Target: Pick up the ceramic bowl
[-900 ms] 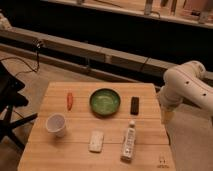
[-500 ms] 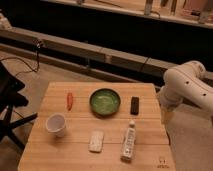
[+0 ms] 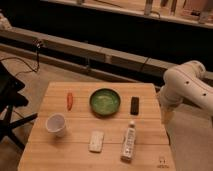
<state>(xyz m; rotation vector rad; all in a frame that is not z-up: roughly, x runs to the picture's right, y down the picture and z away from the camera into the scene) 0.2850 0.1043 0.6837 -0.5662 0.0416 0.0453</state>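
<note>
The ceramic bowl (image 3: 105,101) is round and shallow, with a dark green rim and lighter green inside. It sits upright near the middle of the wooden table (image 3: 55,161), toward the far side. My gripper (image 3: 166,114) hangs from the white arm (image 3: 187,87) just beyond the table's right edge, well to the right of the bowl and apart from it.
On the table: a red-orange chili-like item (image 3: 70,100) left of the bowl, a white cup (image 3: 56,124) at front left, a white packet (image 3: 96,141), a white bottle (image 3: 129,141) lying down, and a dark flat item (image 3: 134,105) right of the bowl. A black chair (image 3: 9,95) stands left.
</note>
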